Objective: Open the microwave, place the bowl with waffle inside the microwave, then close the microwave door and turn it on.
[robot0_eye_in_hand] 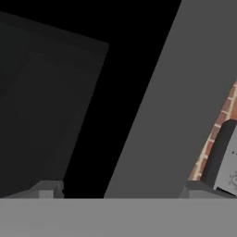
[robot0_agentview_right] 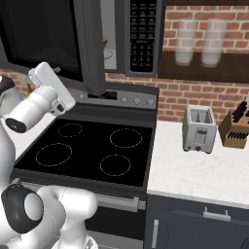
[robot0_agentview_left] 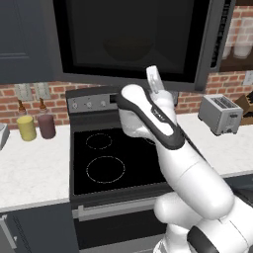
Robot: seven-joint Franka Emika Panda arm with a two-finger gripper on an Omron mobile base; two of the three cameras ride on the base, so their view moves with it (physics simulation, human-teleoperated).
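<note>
- Step in hand: by my reading, the closing of the microwave door (robot0_agentview_right: pixel 46 36). The door stands swung out on its left hinge, above the stove (robot0_agentview_right: pixel 92 151), with the cavity of the microwave (robot0_agentview_right: pixel 111 34) exposed between the door edge and the keypad strip (robot0_agentview_right: pixel 142 34).
- End effector (robot0_eye_in_hand: pixel 120 196): the two finger tips stand wide apart in the hand view, with nothing between them. It grips nothing.
- Position of end effector: raised above the stove and close against the open door. The hand view looks along the door's grey frame and black window, with brick wall to the right.
- Bowl (robot0_agentview_right: pixel 104 43): a small brown edge shows inside the cavity in the right base view, which suggests it is already placed; the waffle cannot be made out.
- Relation: the bowl lies beyond the door and to the right of the end effector, well apart from it. The door is just beside the end effector; actual contact cannot be confirmed.
- Next move, in my judgement: push the panel round toward the cavity until it seats, without catching the handle, then reach the keypad strip to start it.
- The toaster (robot0_agentview_right: pixel 198 129) on the counter (robot0_agentview_right: pixel 194 170) is clear of the work.
</note>
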